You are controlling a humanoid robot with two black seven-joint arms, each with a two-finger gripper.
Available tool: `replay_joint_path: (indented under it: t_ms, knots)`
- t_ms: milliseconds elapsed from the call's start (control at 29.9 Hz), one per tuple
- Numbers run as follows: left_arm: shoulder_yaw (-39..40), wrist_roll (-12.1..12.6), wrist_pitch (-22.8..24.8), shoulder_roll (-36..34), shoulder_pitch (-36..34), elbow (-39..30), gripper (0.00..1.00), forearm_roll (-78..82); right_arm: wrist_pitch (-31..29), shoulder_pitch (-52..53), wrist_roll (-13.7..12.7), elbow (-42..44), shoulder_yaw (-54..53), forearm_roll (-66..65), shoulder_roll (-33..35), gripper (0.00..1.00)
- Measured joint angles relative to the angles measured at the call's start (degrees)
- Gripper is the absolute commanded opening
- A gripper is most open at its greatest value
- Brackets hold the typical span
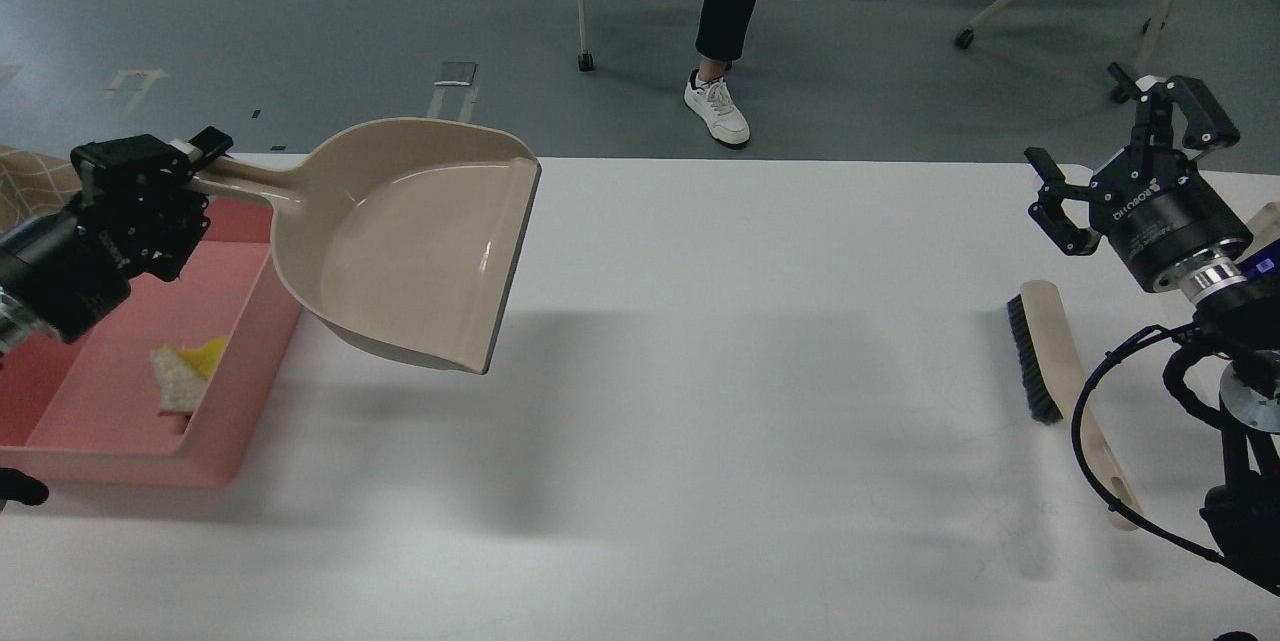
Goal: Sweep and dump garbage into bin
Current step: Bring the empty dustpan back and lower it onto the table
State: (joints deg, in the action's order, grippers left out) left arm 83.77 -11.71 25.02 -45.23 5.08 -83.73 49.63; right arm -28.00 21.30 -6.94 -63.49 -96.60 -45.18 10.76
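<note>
The salmon-pink bin (pixel 215 441) stands at the table's left edge. Inside it lie the garbage pieces: a yellow sponge piece (pixel 205 356) and a pale beige piece (pixel 177 383) beside it. My left gripper (pixel 185 166) is shut on the handle of the beige dustpan (pixel 410 241) and holds it in the air, its pan empty, over the bin's right rim and the table. My right gripper (pixel 1115 141) is open and empty, raised above the table's far right.
The beige brush with black bristles (pixel 1050 351) lies on the white table (pixel 700 421) at the right, below my right gripper. A seated person's legs (pixel 725 11) and chairs are on the floor beyond the table's far edge.
</note>
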Motion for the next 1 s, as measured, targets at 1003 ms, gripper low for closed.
replay_joint_path:
  t_ms: [1003]
  knots:
    - [-12.82,2.05,-16.56,19.49,-3.65,-0.82,0.07,19.68,2.07,16.59,20.01,13.94,5.1,-0.8,-4.95,1.0]
